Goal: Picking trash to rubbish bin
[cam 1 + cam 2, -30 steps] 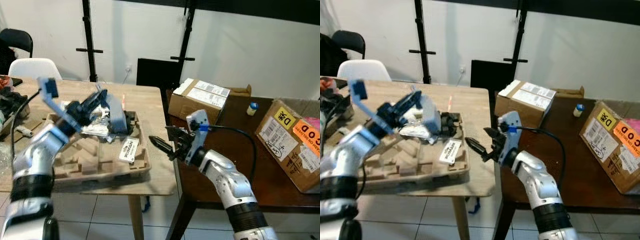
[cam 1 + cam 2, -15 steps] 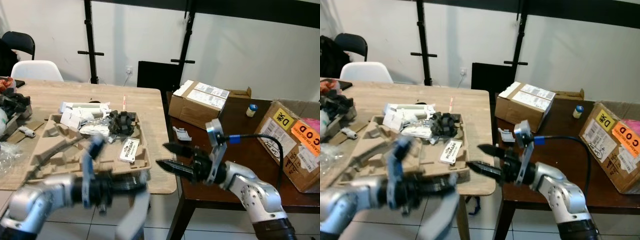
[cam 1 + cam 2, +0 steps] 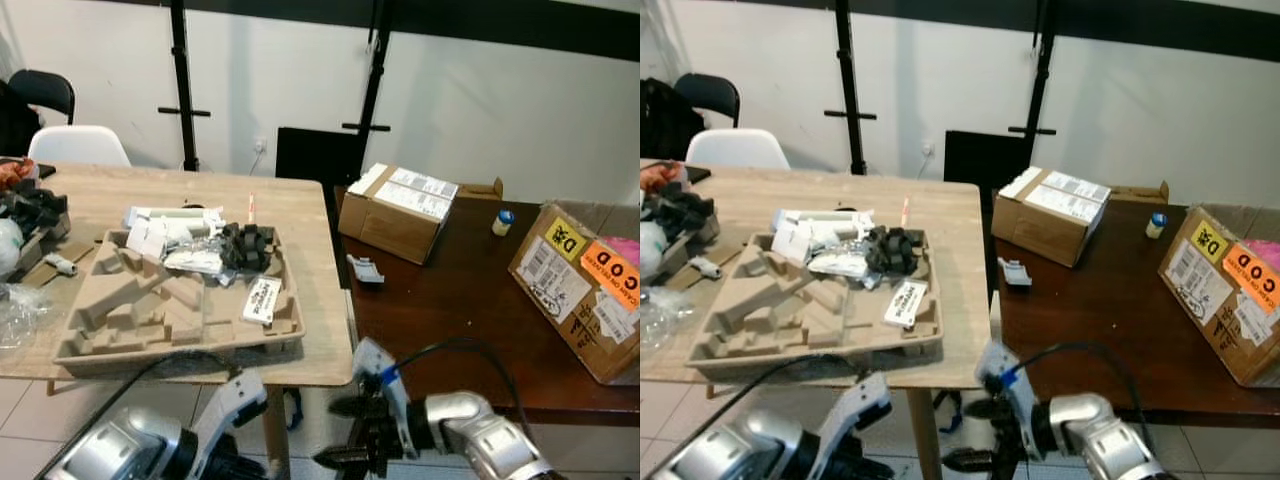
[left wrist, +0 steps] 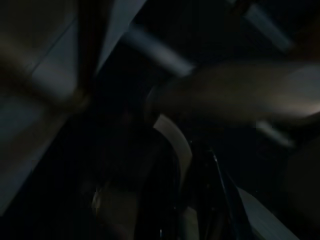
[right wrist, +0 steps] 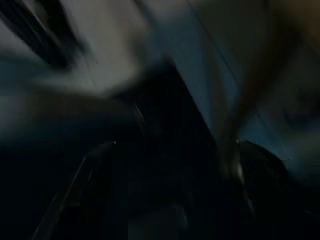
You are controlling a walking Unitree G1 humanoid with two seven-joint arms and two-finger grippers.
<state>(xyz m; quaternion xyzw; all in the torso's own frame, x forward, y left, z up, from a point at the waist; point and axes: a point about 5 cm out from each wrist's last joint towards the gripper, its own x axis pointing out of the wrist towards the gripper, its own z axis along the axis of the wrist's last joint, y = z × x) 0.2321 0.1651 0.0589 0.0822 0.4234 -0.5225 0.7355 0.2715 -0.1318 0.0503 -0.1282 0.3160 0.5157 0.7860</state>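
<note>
Far left on the light wood table (image 3: 300, 215): black clutter (image 3: 30, 205) and clear plastic wrap (image 3: 15, 310) at the edge, white chair (image 3: 80, 145) and a dark chair (image 3: 40, 90) seen behind. A moulded cardboard tray (image 3: 130, 320) is laid on the table's front part; trash is piled at the tray's far end: white packets (image 3: 165, 225), a crumpled silvery wrapper (image 3: 195, 262), a black ridged piece (image 3: 248, 245); a white label card (image 3: 262, 298) is lying in the tray near its right wall. A thin orange stick (image 3: 250, 207) is seen on the tabletop just beyond the tray. Low in front of the table, the left gripper (image 3: 225, 462) is hung below table level, w/ silver arm and cable; state of its fingers can't be told, left wrist view is dark and blurred. Right gripper (image 3: 345, 435) is also held low, under the seam between the two tables; its black fingers are seen spread apart, w/ nothing between them; right wrist view too dark/blurred to read. Dark brown table (image 3: 450, 300) is butted against the wood one; a small grey clip-like part (image 3: 365, 270) is lying near its left edge. Further back a closed cardboard box (image 3: 395, 215) w/ white labels; small blue-capped bottle (image 3: 502, 221) beside it. Far right: large box (image 3: 580, 285) w/ yellow and orange stickers, tilted, at the table's edge.
</note>
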